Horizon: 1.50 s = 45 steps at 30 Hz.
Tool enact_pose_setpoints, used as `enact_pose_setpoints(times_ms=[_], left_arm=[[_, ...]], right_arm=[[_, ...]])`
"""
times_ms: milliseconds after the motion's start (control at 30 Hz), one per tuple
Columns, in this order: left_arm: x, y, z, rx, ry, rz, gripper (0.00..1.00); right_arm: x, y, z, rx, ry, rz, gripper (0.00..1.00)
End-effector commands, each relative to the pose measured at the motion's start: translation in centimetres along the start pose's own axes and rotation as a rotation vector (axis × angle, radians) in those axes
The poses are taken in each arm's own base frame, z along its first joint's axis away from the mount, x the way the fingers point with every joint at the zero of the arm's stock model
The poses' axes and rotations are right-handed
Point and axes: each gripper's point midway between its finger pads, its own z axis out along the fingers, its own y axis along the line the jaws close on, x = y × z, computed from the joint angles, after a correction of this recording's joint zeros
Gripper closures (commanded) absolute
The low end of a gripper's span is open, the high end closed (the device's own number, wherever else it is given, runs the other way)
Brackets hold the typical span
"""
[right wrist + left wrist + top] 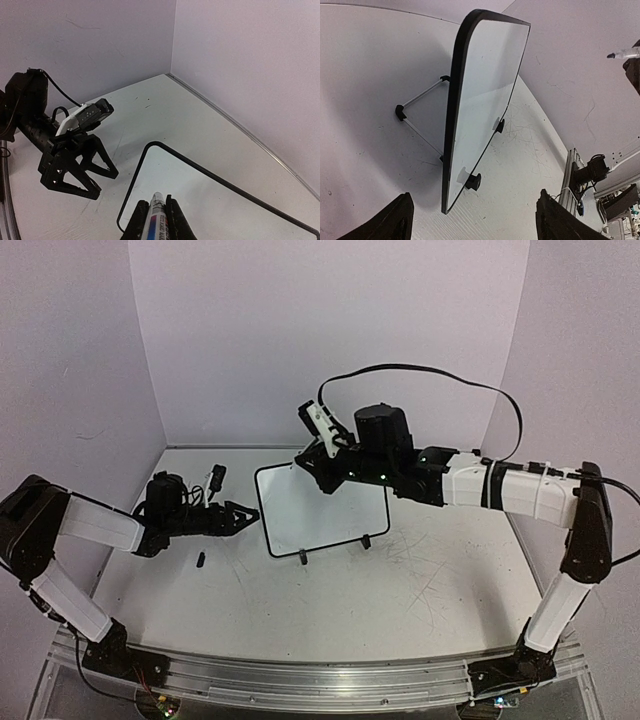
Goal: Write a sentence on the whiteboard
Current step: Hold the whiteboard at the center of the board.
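Note:
The whiteboard (322, 506) stands tilted on its two black feet mid-table, black-framed and white. Its face (215, 205) looks blank; no sentence shows on it. My right gripper (312, 458) hovers over the board's far left corner, shut on a white marker (157, 221) with a blue and red label. The marker's tip (611, 56) points toward the board without touching it. My left gripper (246, 517) is open just left of the board's left edge. In the left wrist view the board's near corner (446, 207) lies ahead between the spread fingers (397, 222), untouched.
A small black cap-like piece (201, 560) lies on the table in front of the left arm. The board's wire prop (420, 107) sticks out behind it. Purple walls close in the table at the back and sides.

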Motion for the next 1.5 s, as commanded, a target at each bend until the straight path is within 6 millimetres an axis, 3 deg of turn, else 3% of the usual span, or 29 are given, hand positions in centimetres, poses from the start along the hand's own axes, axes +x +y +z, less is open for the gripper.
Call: enact_pose_setpoints(times_ms=[0, 167, 467, 900, 1467], left_arm=[[-2.4, -1.3, 0.7, 0.086, -0.027, 0.105, 0.19], [-2.1, -0.6, 1.9, 0.106, 0.001, 0.109, 0.26], [-3.3, 0.0, 3.6, 0.132, 0.002, 0.139, 0.40], [-2.9, 1.3, 4.8, 0.126, 0.019, 0.189, 0.61], [-3.6, 0.4, 5.4, 0.208, 0.035, 0.236, 0.65]], right_arm=[[-3.1, 0.6, -0.1, -0.021, -0.113, -0.054, 1.00], [-2.4, 2.4, 1.3, -0.088, -0.109, -0.060, 1.00], [-0.2, 3.2, 4.1, -0.057, -0.056, -0.110, 1.00], [0.3, 2.9, 5.9, -0.015, -0.047, -0.140, 1.00], [0.2, 2.3, 5.0, 0.022, -0.049, -0.157, 1.00]])
